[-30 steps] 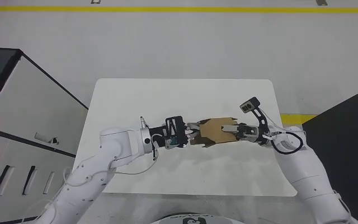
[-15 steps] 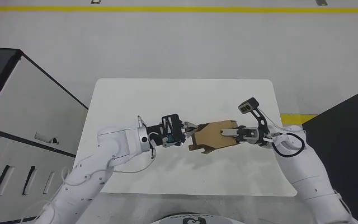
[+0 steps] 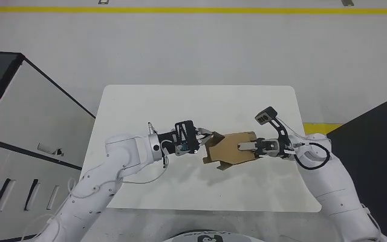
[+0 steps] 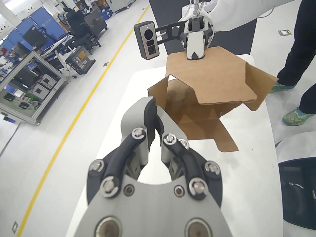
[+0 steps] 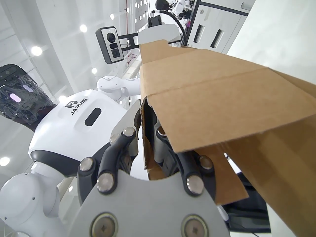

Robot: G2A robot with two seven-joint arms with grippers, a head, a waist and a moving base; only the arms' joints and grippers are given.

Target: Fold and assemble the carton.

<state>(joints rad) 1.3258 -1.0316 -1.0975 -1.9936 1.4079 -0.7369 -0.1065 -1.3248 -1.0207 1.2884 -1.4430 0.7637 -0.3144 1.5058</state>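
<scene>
only right hand pinches carton (image 3: 233,151): left hand (image 4: 155,114) empty at one end, right hand (image 5: 147,129) opposite end.

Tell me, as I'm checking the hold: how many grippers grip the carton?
1. The left gripper is shut on nothing at one end of the carton; the right gripper pinches the opposite end.

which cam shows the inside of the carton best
The left wrist view: it looks straight into the open end of the carton, flaps spread. The top view gives its outer top panel; the right wrist view gives an outer wall up close.
</scene>
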